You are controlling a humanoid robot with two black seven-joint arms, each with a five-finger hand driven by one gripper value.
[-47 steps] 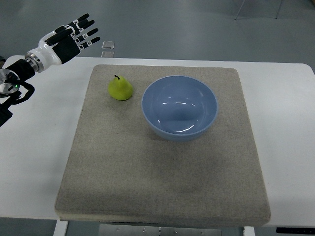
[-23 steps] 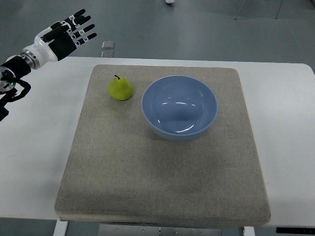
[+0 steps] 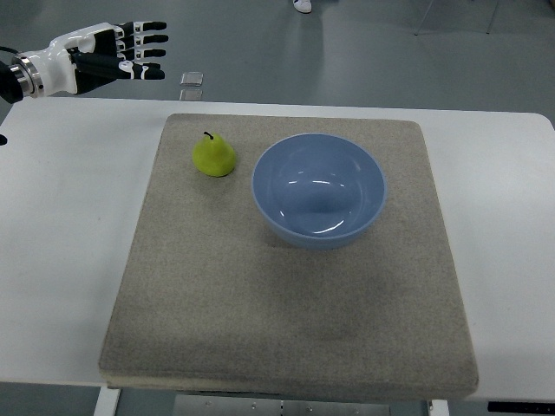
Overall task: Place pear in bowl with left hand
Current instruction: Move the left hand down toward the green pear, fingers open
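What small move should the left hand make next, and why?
Probably bring the left hand down and to the right, toward the pear. The hand is open and empty, beyond the table's far left edge, well apart from the pear. The pear stands on the mat, just left of the empty bowl, so it must be reached before any grasp.

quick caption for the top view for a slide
Open left hand hovers at upper left, away from the green pear standing beside the empty blue bowl on a grey felt mat.
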